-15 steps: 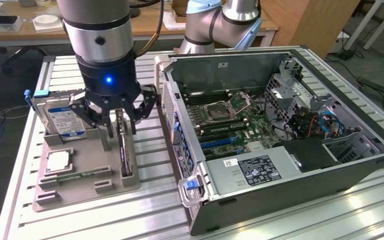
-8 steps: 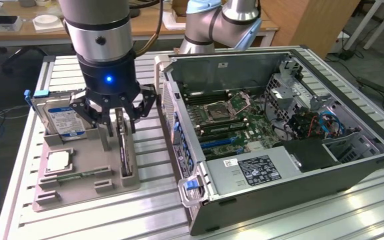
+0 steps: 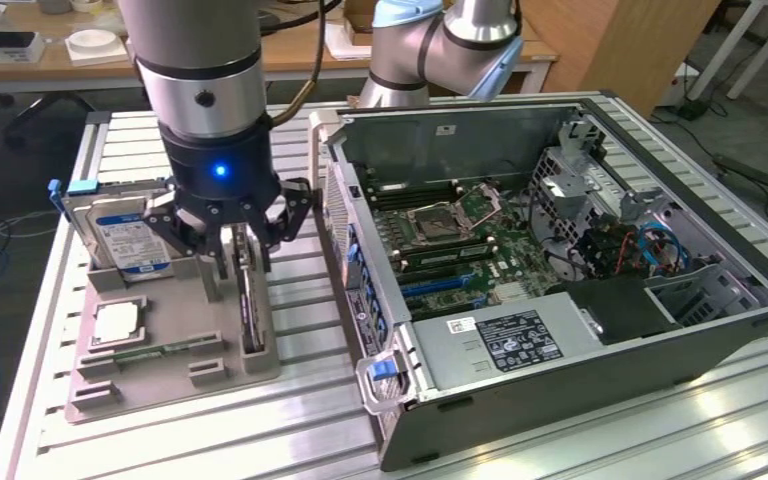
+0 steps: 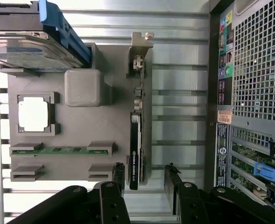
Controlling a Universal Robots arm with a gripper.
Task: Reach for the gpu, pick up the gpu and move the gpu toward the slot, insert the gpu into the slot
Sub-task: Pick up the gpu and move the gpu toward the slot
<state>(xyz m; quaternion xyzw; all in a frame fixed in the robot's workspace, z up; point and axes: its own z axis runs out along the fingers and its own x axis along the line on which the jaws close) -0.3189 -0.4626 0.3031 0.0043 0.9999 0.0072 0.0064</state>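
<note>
The gpu (image 3: 251,312) is a thin dark card standing on edge in the grey holder (image 3: 171,385), with its metal bracket (image 4: 141,42) at the end away from me. My gripper (image 3: 241,262) hangs right over the card's near end. In the wrist view the gripper (image 4: 145,177) is open and its two fingers straddle the gpu (image 4: 136,126), one finger close to the card, the other a clear gap away. The slot (image 3: 440,286) is a long blue connector on the green motherboard inside the open computer case (image 3: 598,330), to the exterior view's right.
The holder also carries a silver hard drive (image 3: 124,240) with a blue clip, a square processor chip (image 3: 117,322) and a green memory stick (image 3: 157,352). The case's perforated rear panel (image 4: 258,60) stands close beside the holder. The slatted metal table (image 3: 291,430) lies beneath everything.
</note>
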